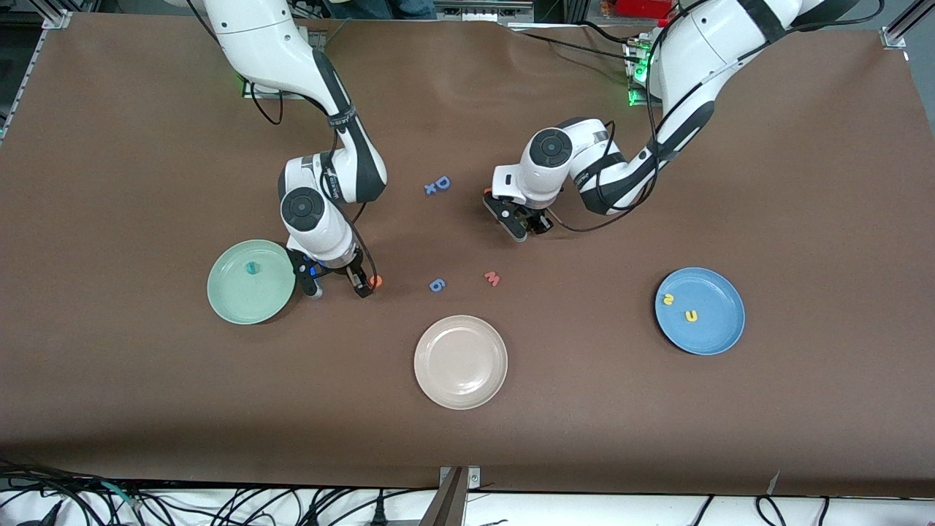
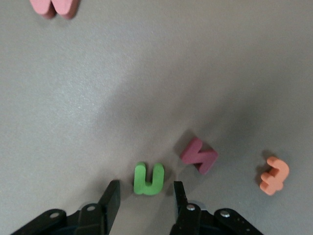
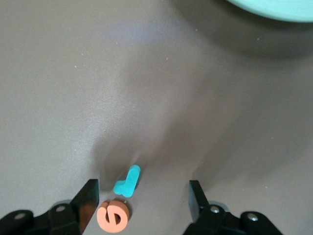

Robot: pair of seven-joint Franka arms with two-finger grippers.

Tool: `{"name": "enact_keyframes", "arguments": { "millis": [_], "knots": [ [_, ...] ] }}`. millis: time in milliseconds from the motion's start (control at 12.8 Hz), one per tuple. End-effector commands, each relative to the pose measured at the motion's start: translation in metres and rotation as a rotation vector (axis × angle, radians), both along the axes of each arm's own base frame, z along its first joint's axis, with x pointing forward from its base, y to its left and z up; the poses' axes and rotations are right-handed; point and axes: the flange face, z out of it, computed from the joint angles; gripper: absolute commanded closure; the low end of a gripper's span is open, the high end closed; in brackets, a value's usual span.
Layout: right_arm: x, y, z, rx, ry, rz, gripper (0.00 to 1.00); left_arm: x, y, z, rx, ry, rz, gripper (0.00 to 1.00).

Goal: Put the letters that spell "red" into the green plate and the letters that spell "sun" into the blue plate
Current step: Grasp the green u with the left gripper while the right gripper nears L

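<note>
You have left gripper low on table, jaws nearly pinching green n, bound for blue plate. Right gripper spread wide around teal r, orange e, beside green plate.

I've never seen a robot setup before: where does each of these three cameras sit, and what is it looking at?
Front view: high across the table, facing both arms, green plate and blue plate.
Left wrist view: looks down past the left gripper at the green "n".
Right wrist view: past the right gripper at the orange "e", also seen in front view.
</note>
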Motion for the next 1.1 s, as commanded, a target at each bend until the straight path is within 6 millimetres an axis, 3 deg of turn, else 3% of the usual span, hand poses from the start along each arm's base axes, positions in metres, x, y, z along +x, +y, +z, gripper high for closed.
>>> {"name": "enact_keyframes", "arguments": {
  "millis": [0,78,157,391,626,783,1018],
  "knots": [
    [-0.006,-0.002,0.002,0.013,-0.008,0.014,0.20,-0.005,-0.002,-0.007,0.010,-0.059,-0.001,0.49],
    [-0.006,-0.002,0.001,0.012,-0.007,0.014,0.21,-0.005,-0.002,-0.010,0.012,-0.061,0.007,0.50],
    [-0.006,-0.002,0.001,0.012,-0.007,0.016,0.22,-0.005,-0.002,-0.010,0.012,-0.061,0.013,0.60],
    [-0.006,-0.004,-0.002,0.009,-0.006,0.021,0.26,-0.004,-0.001,-0.008,0.008,-0.060,0.023,0.63],
    [-0.005,-0.005,-0.006,0.005,-0.015,0.024,0.31,-0.004,-0.002,-0.007,0.004,-0.054,0.035,0.79],
    [-0.003,-0.005,-0.006,0.005,-0.016,0.027,0.37,0.001,0.001,-0.003,0.005,-0.062,0.048,0.83],
    [-0.003,-0.005,-0.006,0.005,-0.016,0.028,0.46,0.027,0.030,0.003,0.024,-0.064,0.111,0.85]
  ]
}}
